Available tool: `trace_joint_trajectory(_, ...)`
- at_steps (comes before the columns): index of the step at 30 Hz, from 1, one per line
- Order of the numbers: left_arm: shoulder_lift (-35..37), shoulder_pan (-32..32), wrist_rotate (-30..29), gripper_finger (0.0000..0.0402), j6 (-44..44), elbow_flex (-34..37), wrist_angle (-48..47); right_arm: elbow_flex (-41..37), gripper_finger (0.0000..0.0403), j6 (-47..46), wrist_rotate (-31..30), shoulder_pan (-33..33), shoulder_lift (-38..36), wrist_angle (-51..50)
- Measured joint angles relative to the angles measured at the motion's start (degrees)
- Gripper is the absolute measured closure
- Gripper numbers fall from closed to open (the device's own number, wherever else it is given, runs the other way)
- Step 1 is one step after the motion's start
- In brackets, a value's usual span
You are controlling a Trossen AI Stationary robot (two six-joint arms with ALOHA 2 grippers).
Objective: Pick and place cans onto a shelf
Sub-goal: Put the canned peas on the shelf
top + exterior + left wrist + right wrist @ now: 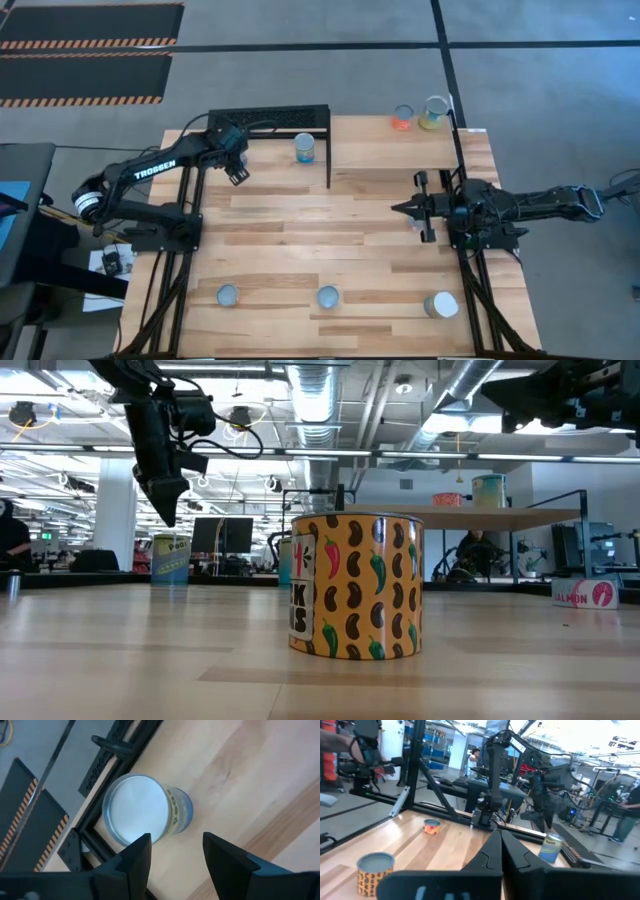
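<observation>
On the left, we see the left gripper (238, 172) hanging with fingers spread and empty, near a blue-and-yellow can (305, 148) standing beside the black rack (268, 120). Three cans (328, 297) line the near table edge. Two cans (418, 114) sit on the shelf (400, 150). On the right, the right gripper (400, 208) is pinched closed, empty.

Orange can (355, 585) (chili & bean print)
</observation>
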State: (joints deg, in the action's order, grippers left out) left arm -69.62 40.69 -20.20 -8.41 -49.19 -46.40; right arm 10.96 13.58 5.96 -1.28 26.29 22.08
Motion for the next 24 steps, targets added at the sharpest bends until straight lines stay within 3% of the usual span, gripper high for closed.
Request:
trace_joint_trajectory(11,-7.25,1.44,0.90,0.0243,-6.59,0.02,5.04,0.00,0.0396,0.47,0.00,-0.39,-0.03,0.72)
trace_joint_trajectory(22,-8.21,1.46,1.50,0.0388,-12.80,-0.06,5.20,0.00,0.0396,0.62,0.00,-0.39,-0.03,1.19)
trace_joint_trajectory(24,-7.40,1.42,2.08,0.0395,-13.01,-0.41,4.98,0.00,0.0396,0.62,0.00,-0.37,-0.03,1.19)
